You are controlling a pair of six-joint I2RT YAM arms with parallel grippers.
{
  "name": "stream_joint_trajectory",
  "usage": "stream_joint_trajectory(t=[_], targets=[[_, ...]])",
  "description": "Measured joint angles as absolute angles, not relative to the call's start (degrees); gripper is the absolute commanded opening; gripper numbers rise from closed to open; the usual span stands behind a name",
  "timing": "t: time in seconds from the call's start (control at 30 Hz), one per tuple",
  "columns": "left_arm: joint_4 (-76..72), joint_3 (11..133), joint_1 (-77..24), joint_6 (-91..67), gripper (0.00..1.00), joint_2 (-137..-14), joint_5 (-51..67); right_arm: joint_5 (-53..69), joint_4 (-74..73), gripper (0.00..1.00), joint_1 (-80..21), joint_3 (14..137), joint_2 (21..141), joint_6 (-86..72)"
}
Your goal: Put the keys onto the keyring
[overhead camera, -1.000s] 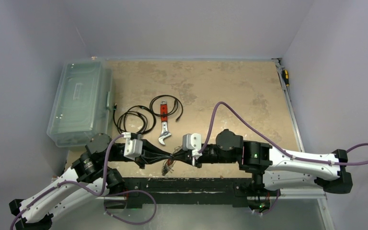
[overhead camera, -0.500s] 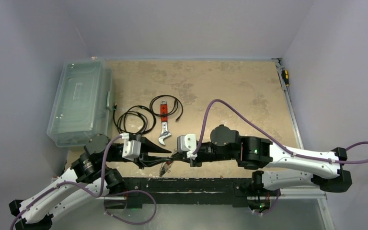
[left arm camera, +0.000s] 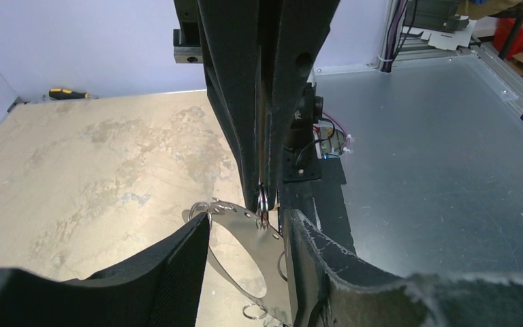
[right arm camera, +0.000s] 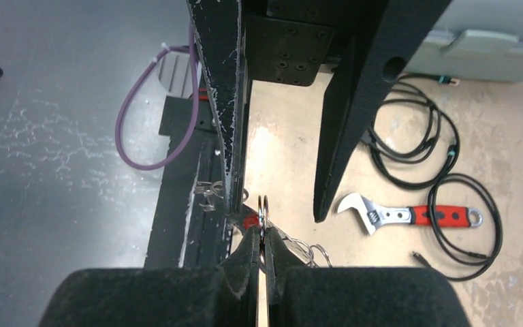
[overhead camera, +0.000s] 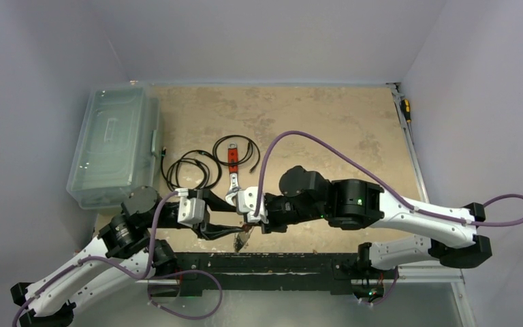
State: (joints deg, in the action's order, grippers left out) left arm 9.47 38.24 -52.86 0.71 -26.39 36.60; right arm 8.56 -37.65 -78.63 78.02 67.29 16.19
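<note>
two grippers: the left gripper [left arm camera: 245,240] and the right gripper [right arm camera: 262,246] meet tip to tip at the near edge of the table [overhead camera: 327,129].
right gripper: clenched on a small split ring [right arm camera: 263,210], which stands upright just above its closed fingertips.
left gripper: fingers [left arm camera: 177,262] spread apart, not clenched. the keyring [left arm camera: 235,228] sits between them with its edge against one finger.
keyring: a silvery loop at the table's front edge. the split ring meets its rim.
keys: none to be made out; just below the meeting point is a silvery metal plate with small split rings.
left wrist view: shows the loop's curve, which the arms hide from above.
right wrist view: shows the split ring edge-on and the red-handled adjustable wrench [right arm camera: 408,215] up close, beside black coiled cables [right arm camera: 414,139].
top view: shows the whole clear plastic box [overhead camera: 112,146] at the table's left, and a yellow-handled screwdriver [overhead camera: 405,109] at the right rim.
writing: marks on the wrench and the box lid are too small to read.
</note>
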Motion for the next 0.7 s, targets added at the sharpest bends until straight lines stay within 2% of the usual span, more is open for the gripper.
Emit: stream_joint_trajectory(t=[0.17, 0.4, 0.63, 0.7], targets=[[11.77, 39.16, -52.86, 1.39, 0.43, -28.23, 36.56, 8.36, -43.72, 0.0, -78.63, 81.67, 71.31, 16.19], [12.56, 40.14, -52.86, 2.17, 0.34, -31.16, 36.8, 7.31, -48.38, 0.0, -78.63, 82.54, 73.01, 16.19], [12.91, 40.18, -52.86, 2.22, 0.33, -33.17, 38.37, 6.96, -49.43, 0.0, -78.41, 82.83, 73.01, 16.19], [12.91, 40.18, -52.86, 2.17, 0.29, -33.52, 38.83, 6.96, -49.43, 0.0, -78.41, 82.83, 73.01, 16.19]])
